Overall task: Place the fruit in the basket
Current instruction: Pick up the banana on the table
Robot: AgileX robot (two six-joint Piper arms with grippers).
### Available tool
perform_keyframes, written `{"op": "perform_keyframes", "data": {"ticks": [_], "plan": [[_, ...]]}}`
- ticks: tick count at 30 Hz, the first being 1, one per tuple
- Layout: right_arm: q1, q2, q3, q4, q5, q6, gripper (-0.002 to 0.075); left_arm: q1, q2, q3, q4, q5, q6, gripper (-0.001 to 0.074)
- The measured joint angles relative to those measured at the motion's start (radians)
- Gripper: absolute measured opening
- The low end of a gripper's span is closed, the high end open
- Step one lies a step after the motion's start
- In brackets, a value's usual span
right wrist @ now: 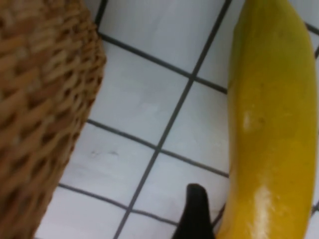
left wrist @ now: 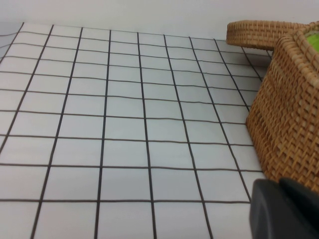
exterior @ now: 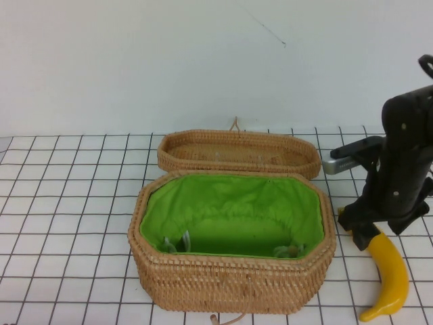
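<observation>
The yellow banana (exterior: 390,277) is to the right of the basket (exterior: 230,288), above the gridded table. The basket is deep tan wicker with green lining (exterior: 233,210) and a few small things in it. My right gripper (exterior: 362,233) holds the banana's far end. In the right wrist view the gripper (right wrist: 269,199) straddles the banana (right wrist: 271,124), and one dark fingertip (right wrist: 195,209) touches its side. The other finger is hidden. The basket wall (right wrist: 35,114) is close beside it. My left gripper (left wrist: 285,201) is shut and empty, beside the basket's left wall (left wrist: 291,114). It is out of the high view.
The shallow wicker lid (exterior: 238,152) lies upside down behind the basket and touches its back rim. It also shows in the left wrist view (left wrist: 259,34). White gridded table (exterior: 67,203) stretches to the basket's left.
</observation>
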Motion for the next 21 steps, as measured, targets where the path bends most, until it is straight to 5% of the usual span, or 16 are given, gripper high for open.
{"op": "perform_keyframes", "data": {"ticks": [4, 12, 21], "plan": [[0.0, 0.041, 0.0, -0.003, -0.002, 0.002, 0.0519, 0.0, 0.0, 0.0, 0.0, 0.0, 0.0, 0.0], [0.0, 0.076, 0.0, -0.081, 0.007, 0.065, 0.0239, 0.0, 0.0, 0.0, 0.0, 0.0, 0.0, 0.0], [0.0, -0.049, -0.002, -0.246, 0.016, 0.091, 0.0235, 0.0, 0.0, 0.0, 0.0, 0.0, 0.0, 0.0]]}}
